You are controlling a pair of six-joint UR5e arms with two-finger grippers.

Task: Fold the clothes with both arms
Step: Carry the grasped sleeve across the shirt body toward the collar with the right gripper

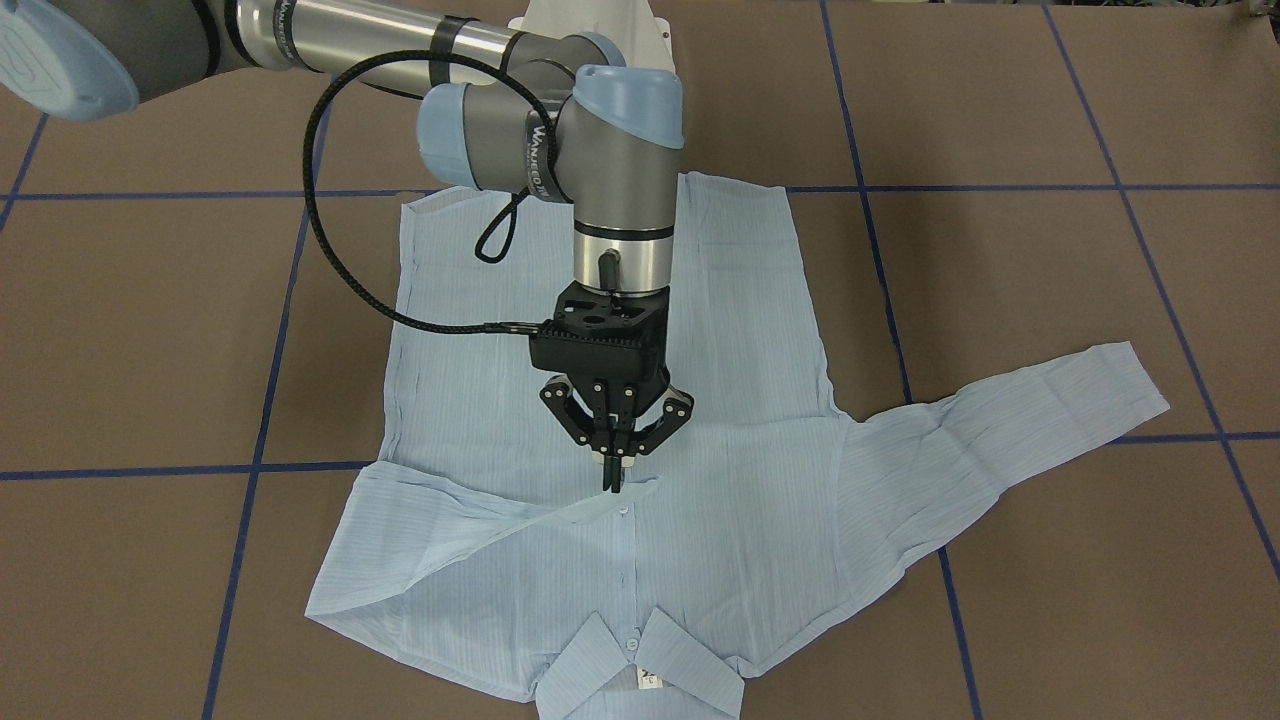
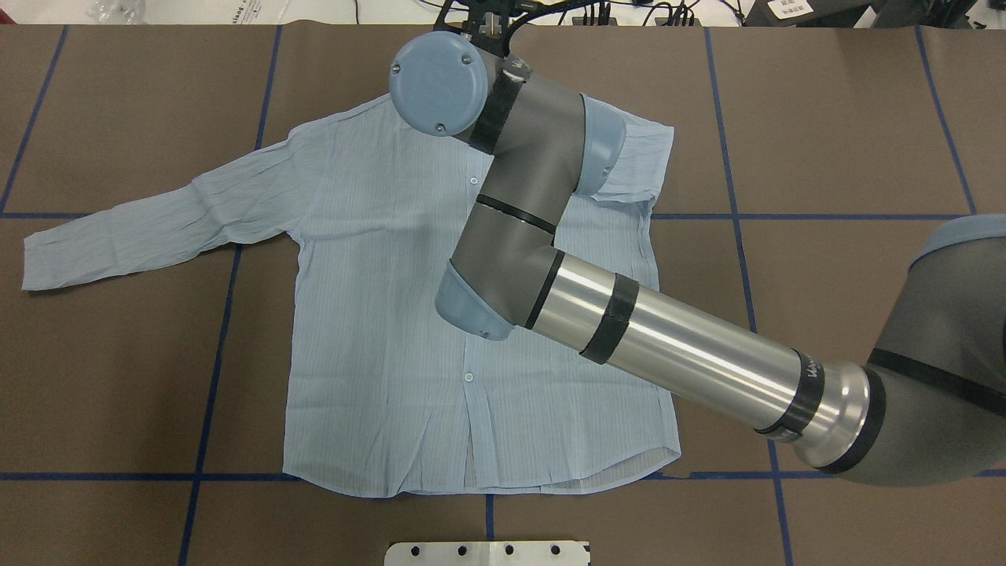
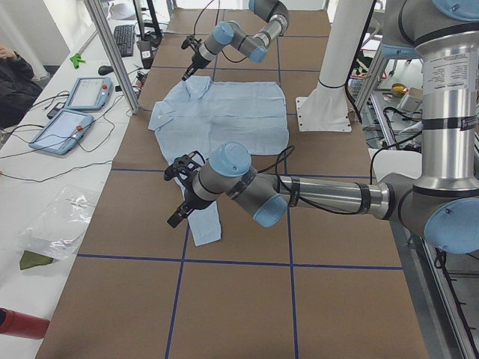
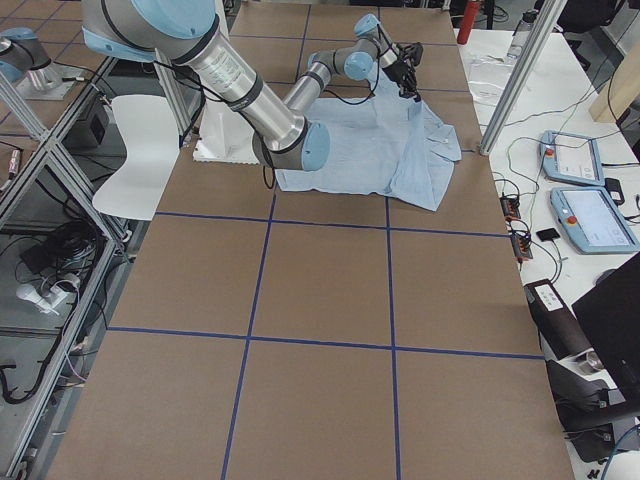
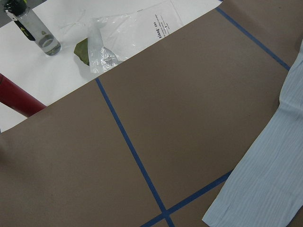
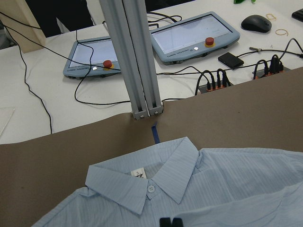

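The light blue striped shirt (image 1: 720, 480) lies flat, front up, on the brown table, with its collar (image 6: 161, 182) towards the operators' side. One sleeve (image 1: 450, 520) is folded across the chest; the other sleeve (image 2: 157, 220) stretches out sideways. My right gripper (image 1: 612, 478) slants down over the button line, shut on the folded sleeve's cuff. In the overhead view the right arm (image 2: 534, 236) hides that gripper. My left gripper (image 3: 174, 218) hovers beside the outstretched sleeve's end (image 3: 203, 226); it is open. The left wrist view shows mostly the table beside that sleeve (image 5: 265, 179).
Blue tape lines (image 1: 640, 470) divide the brown table into squares. The white pedestal base (image 3: 322, 112) stands near the shirt's hem. Beyond the table edge are two teach pendants (image 6: 194, 38), an aluminium post (image 6: 137, 56), cables, a plastic bag (image 5: 128, 33) and a red bottle (image 5: 19, 101).
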